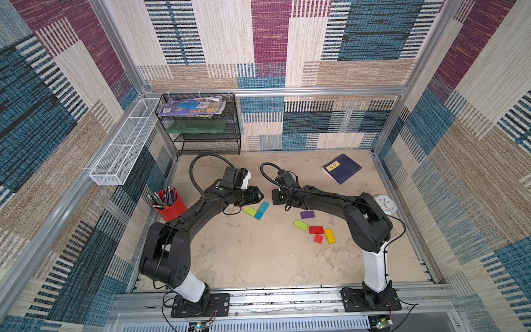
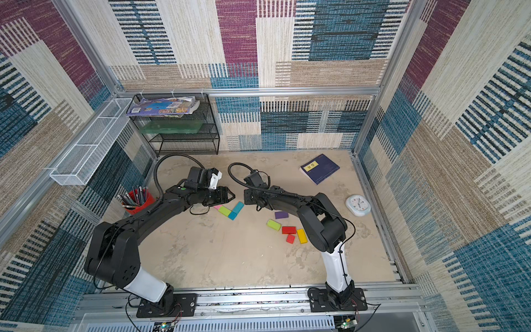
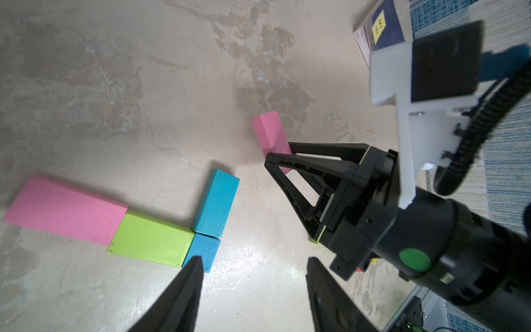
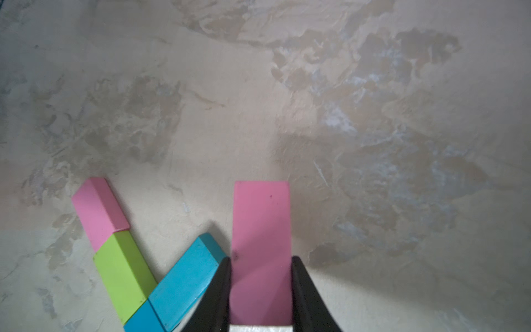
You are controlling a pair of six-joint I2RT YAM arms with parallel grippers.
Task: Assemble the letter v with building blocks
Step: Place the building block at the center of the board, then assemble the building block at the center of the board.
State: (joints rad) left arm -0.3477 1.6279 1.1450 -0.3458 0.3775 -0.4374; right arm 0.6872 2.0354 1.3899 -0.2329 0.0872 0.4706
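The letter v lies on the table as a joined row. A pink block (image 3: 64, 209) and a lime green block (image 3: 150, 240) make one arm, a teal square (image 3: 202, 251) the point, and a long teal block (image 3: 217, 202) the other arm. My right gripper (image 4: 260, 258) is shut on a second pink block (image 4: 260, 218), held just beyond the long teal block's far end (image 4: 184, 278). My left gripper (image 3: 253, 261) hangs open and empty above the teal square, facing the right gripper (image 1: 274, 195).
Loose blocks lie near the right arm: purple (image 1: 307, 214), lime green (image 1: 300, 225), two red (image 1: 316, 229) and yellow (image 1: 330, 236). A dark blue book (image 1: 342, 169) and a clock (image 1: 385, 203) lie at back right. A red pencil cup (image 1: 169, 205) and a black mesh shelf (image 1: 201, 126) stand left.
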